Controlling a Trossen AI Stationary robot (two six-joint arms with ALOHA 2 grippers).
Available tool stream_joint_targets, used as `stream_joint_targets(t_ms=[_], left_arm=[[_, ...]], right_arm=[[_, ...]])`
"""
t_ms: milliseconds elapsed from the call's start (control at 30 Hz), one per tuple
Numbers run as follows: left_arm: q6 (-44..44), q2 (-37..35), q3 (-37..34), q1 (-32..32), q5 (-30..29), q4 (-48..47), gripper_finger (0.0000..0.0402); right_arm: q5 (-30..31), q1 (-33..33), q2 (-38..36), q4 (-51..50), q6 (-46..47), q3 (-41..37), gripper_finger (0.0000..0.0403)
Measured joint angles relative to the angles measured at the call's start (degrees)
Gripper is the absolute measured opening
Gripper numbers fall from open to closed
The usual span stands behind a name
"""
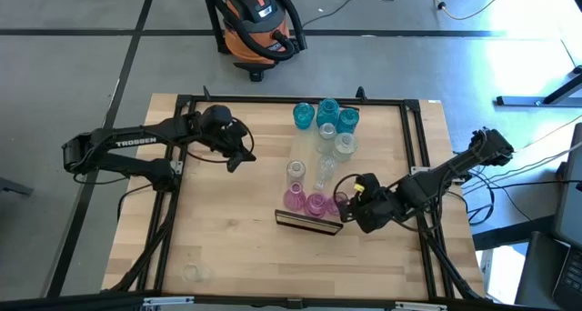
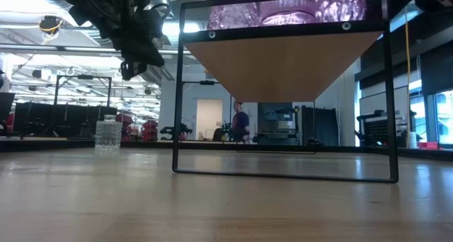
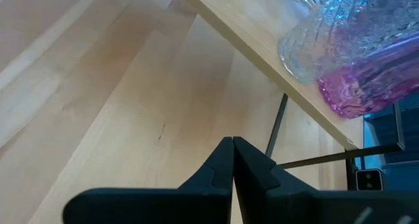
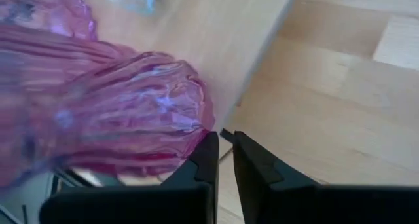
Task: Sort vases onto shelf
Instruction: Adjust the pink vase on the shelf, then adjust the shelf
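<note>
Right gripper (image 1: 353,200) sits at shelf's (image 1: 309,165) 4 o'clock corner, jaws nearly shut, holding the shelf's black frame, beside pink vase (image 4: 124,119). Vases stand on shelf, blue at 12, pink at 6. Back off slowly, avoid nudging. Left gripper (image 1: 238,156) waits at 9 o'clock, jaws closed, empty.

Surface (image 1: 227,220): light wood, smooth, matt. Shelf (image 3: 262,40): pale smooth wood on thin black metal frame (image 2: 283,173). Vases (image 1: 316,202): shiny ribbed see-through glass. Right tool (image 4: 222,160) fingers: matt black plastic.
</note>
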Motion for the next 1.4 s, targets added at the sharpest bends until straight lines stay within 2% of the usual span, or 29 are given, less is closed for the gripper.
stream_joint_targets(t_ms=[300,467,800,900,1167,1400], left_arm=[[-2.2,0.0,0.0,-0.4,1.2,0.0,0.0],[-5.0,3.5,0.0,-3.7,6.9,0.2,0.0],[-18.4,14.1,-0.1,-15.6,4.4,16.0,0.0],[-23.5,16.5,-0.1,-18.6,1.6,18.5,0.0],[-36.3,19.4,-0.1,-27.8,-13.6,26.4,0.0],[-43.3,19.5,-0.1,-33.1,-23.4,29.2,0.0]], right_arm=[[0.5,0.1,0.4,0.8,-1.3,0.2,0.003],[1.7,1.9,-0.2,-9.3,1.2,3.2,0.003],[7.9,7.5,-2.5,-28.1,11.4,10.0,0.003],[8.4,10.2,-2.6,-33.0,14.5,12.2,0.003],[8.9,15.2,-3.1,-32.7,15.7,12.5,0.003],[10.5,18.2,-3.1,-32.7,15.5,12.5,0.003]])
